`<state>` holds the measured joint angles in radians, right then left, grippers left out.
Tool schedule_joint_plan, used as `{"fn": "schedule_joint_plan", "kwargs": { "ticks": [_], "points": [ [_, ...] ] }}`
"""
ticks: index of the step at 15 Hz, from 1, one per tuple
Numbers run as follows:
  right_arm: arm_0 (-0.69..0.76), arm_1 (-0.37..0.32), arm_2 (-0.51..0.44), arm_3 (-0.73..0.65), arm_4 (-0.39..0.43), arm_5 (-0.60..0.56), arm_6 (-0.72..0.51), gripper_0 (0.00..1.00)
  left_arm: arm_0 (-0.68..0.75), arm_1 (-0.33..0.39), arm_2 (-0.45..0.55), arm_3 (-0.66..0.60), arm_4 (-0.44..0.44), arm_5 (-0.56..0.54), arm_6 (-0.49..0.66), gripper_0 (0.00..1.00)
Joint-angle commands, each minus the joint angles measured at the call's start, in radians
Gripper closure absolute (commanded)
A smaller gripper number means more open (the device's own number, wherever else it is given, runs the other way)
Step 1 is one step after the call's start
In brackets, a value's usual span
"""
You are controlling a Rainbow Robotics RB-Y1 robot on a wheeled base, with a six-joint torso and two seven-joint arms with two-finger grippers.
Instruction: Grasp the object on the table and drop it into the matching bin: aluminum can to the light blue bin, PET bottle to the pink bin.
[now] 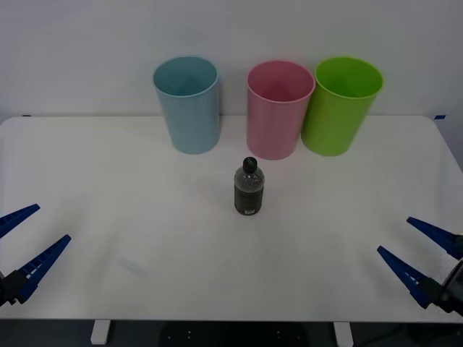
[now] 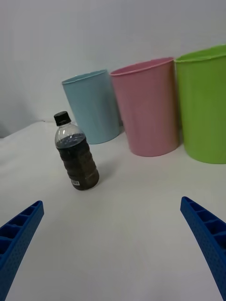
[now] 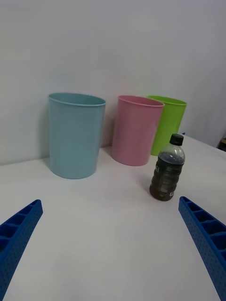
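— Three bins stand along the back of the tabletop [image 1: 108, 188] in the front view; going left to right, the light blue bin [image 1: 188, 105], the pink bin [image 1: 278, 108], then a lime green bin [image 1: 340, 105]; which one matters?

— Pink; the thing to move is the PET bottle [image 1: 249, 187], upright with its black cap on, near the centre of the frame and just in front of the pink bin, a little toward its left; it touches nothing.

— And the hands?

— Starting at the lower left corner, the left hand [image 1: 25, 242] hangs well above the tabletop by the near edge with its blue fingers spread and nothing between them; at the lower right corner the right hand [image 1: 423, 249] is the same, released and empty; both are well apart from the bottle.

— So nothing is grasped yet; which hand should go?

— My judgement is either could; the bottle sits roughly between them; in the right wrist view the bottle [image 2: 76, 153] leans in the picture, which I take for the camera's tilt and not the bottle's.

— How to do the reach well?

— Bring the chosen hand in level with the fingers wide, straddle the ribbed body below the shoulders rather than the cap, and close only once the bottle is centred; a glancing finger would likely tip it, since it is narrow and partly full; then lift clear of the pink rim before letting go.
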<state>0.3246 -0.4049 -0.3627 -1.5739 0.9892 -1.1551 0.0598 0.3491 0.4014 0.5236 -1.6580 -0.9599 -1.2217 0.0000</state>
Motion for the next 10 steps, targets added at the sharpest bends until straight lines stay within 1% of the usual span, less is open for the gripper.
{"fn": "schedule_joint_plan", "kwargs": {
  "ticks": [1, 3, 5, 7, 9, 10],
  "points": [
    [-0.052, 0.000, 0.057, 0.068, 0.000, 0.006, 0.035, 0.00, 0.000, 0.000, 0.000, 0.000, 0.000, 0.000, 0.000, 0.00],
    [-0.085, 0.000, 0.090, 0.101, 0.000, 0.017, 0.060, 0.00, 0.000, 0.000, 0.000, 0.000, 0.000, 0.000, 0.000, 0.00],
    [-0.113, 0.002, 0.125, 0.121, 0.000, 0.054, 0.150, 0.00, 0.000, 0.000, 0.000, 0.000, 0.000, 0.000, 0.000, 0.00],
    [-0.128, 0.000, 0.159, 0.127, -0.001, 0.109, 0.207, 0.00, 0.000, 0.000, 0.000, 0.000, 0.000, 0.000, 0.000, 0.00],
    [-0.145, 0.002, 0.202, 0.129, -0.001, 0.160, 0.227, 0.00, 0.000, 0.000, 0.000, 0.000, 0.000, 0.000, 0.000, 0.00],
    [-0.160, 0.002, 0.219, 0.138, -0.004, 0.167, 0.227, 0.00, 0.000, 0.000, 0.000, 0.000, 0.000, 0.000, 0.000, 0.00]
  ]
}}
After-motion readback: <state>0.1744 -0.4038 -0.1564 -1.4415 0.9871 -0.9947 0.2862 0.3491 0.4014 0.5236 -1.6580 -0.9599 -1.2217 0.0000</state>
